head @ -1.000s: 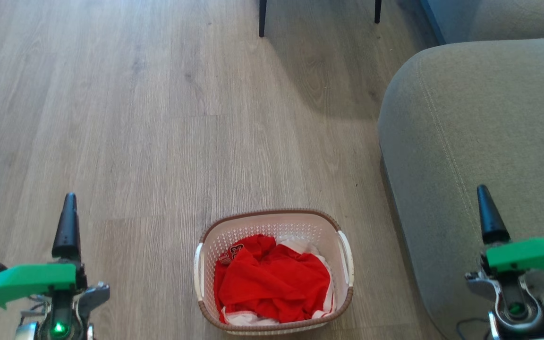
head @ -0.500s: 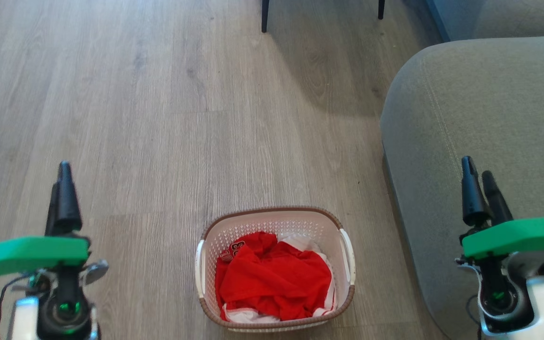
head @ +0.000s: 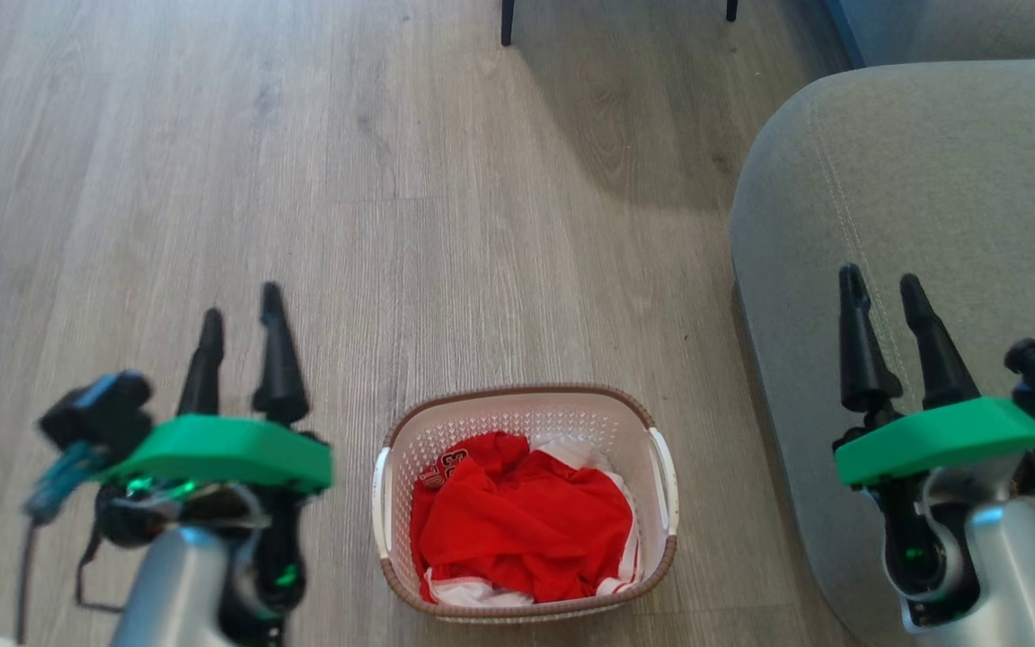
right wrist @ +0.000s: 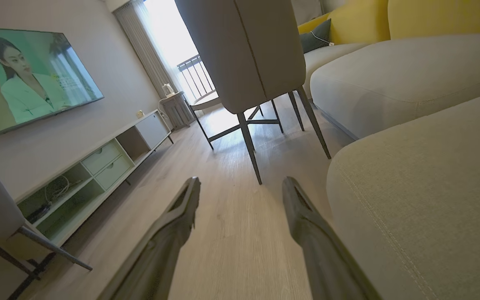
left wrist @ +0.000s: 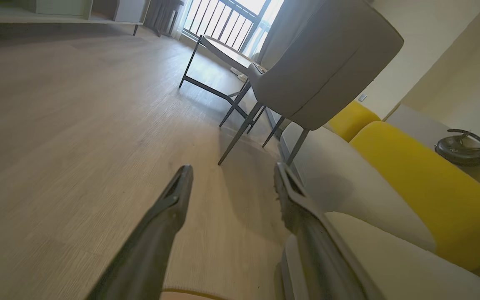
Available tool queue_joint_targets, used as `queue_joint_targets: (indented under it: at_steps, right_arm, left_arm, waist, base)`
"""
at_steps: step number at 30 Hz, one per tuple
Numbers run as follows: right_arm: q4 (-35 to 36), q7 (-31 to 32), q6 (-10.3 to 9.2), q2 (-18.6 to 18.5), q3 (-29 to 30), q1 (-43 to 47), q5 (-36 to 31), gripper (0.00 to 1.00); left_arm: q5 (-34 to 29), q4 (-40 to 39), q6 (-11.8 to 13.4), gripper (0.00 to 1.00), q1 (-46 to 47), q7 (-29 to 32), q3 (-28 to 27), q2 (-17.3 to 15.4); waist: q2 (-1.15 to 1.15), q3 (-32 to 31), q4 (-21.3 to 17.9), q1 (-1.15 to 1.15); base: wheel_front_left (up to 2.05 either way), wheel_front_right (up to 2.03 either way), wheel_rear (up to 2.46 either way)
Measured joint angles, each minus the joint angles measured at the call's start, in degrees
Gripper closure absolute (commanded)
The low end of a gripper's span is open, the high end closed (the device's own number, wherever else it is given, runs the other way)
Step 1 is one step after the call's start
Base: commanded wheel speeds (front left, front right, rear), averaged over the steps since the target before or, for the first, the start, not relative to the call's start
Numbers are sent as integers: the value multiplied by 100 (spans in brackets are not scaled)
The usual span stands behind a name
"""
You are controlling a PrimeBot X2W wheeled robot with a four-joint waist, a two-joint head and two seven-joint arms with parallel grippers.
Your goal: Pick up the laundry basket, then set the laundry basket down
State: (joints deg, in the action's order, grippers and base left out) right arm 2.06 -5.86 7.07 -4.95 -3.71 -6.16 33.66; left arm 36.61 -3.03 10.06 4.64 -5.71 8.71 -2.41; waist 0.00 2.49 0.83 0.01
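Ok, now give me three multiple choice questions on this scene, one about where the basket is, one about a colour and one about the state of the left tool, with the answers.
1. Where does the basket stand?
A: on the sofa. B: on the floor. C: on a chair.
2. What colour is the cloth lying on top in the basket?
A: red. B: blue. C: black.
3. How is the left tool?
A: shut on a handle. B: shut on the cloth. C: open, holding nothing.

Answers:
1 B, floor planks show around it.
2 A, a red heap lies in it, over some white.
3 C, its fingers stand apart with bare floor between them in the left wrist view.
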Motion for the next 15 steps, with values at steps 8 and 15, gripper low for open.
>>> queue_joint_targets:
  at_steps: [8, 15]
  right_arm:
    - [15, -140, 1, -157, -308, -69, -927, 0]
    - [-177, -257, 1, -87, -235, -62, -1457, 0]
  left_arm:
    - [-937, 169, 1070, 0, 335, -170, 1391, -564]
    - [-1191, 423, 1672, 0, 567, -276, 2241, -825]
  waist:
    - [0, 18, -18, 0]
    - [0, -6, -14, 0]
  base:
    - [0, 0, 0]
    - [0, 0, 0]
